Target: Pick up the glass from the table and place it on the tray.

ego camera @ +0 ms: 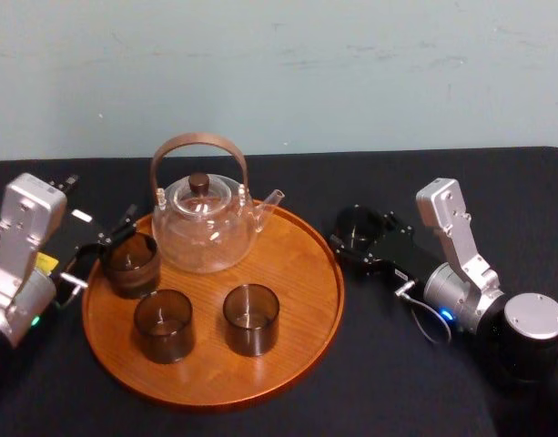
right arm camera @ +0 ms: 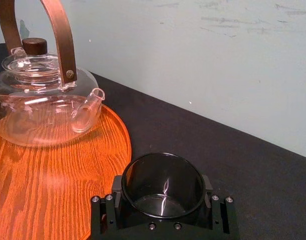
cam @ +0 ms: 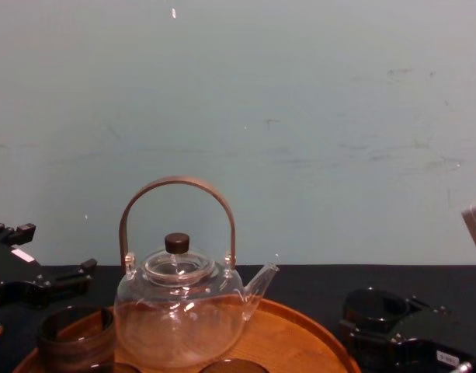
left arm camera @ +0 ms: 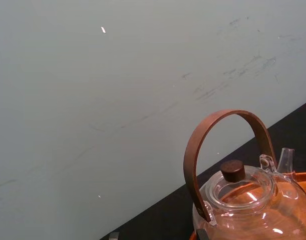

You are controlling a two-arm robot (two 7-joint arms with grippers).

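A dark smoky glass stands on the black table just right of the round wooden tray. My right gripper is shut on it, one finger on each side; the right wrist view shows the glass held between the black fingers, beside the tray's rim. Three more dark glasses stand on the tray: left, front and centre. My left gripper is open at the tray's left edge, next to the left glass.
A glass teapot with a brown arched handle and dark lid knob takes up the back of the tray, its spout pointing toward the right gripper. A pale wall rises behind the table. Bare wood lies on the tray's right side.
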